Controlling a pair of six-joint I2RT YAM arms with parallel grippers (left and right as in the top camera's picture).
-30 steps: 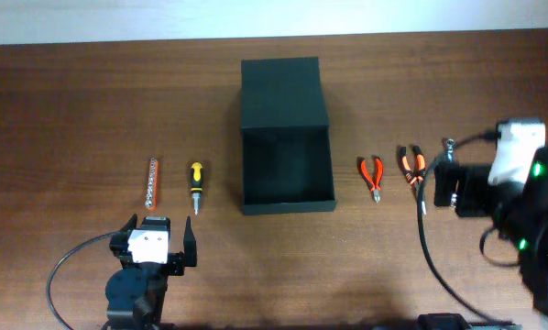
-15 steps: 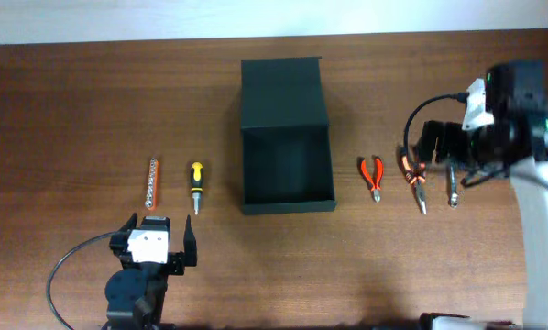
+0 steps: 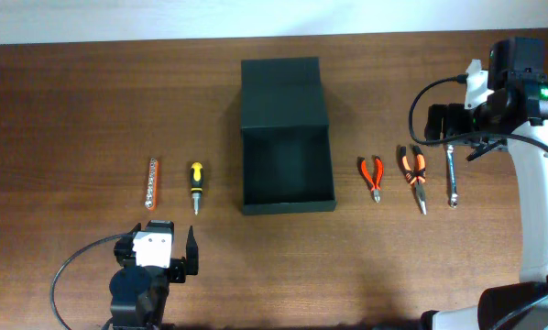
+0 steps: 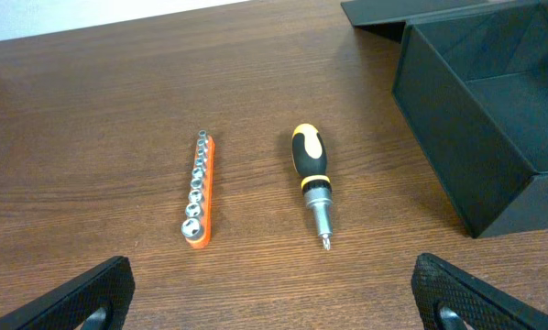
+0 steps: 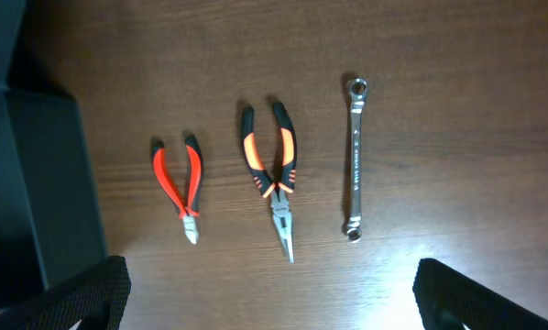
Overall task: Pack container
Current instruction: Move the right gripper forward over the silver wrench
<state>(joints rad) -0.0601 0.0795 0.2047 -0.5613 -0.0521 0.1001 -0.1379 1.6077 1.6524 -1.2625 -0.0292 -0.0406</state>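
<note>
Near edge: the left gripper (image 3: 158,243) stands with jaws fully apart, grasping nothing, above the brown wood-grain table (image 3: 72,110). Mid-table, in one row, left to right:

- socket rail (image 3: 152,183)
- screwdriver (image 3: 196,186)
- the container (image 3: 287,174) (lid flap folded back on its far side)
- red cutters (image 3: 373,177)
- long-nose pliers (image 3: 415,177)
- wrench (image 3: 452,174)

The wrench shank carries what may be stamped lettering, too small to read. The right gripper (image 3: 445,122) hovers by the wrench's far end, spread wide, empty. A pale wall (image 3: 164,18) lies beyond.

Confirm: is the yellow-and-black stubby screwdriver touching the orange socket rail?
Apart. The left wrist view shows a clear strip of bare wooden table between the yellow-and-black stubby screwdriver and the orange socket rail.
</note>
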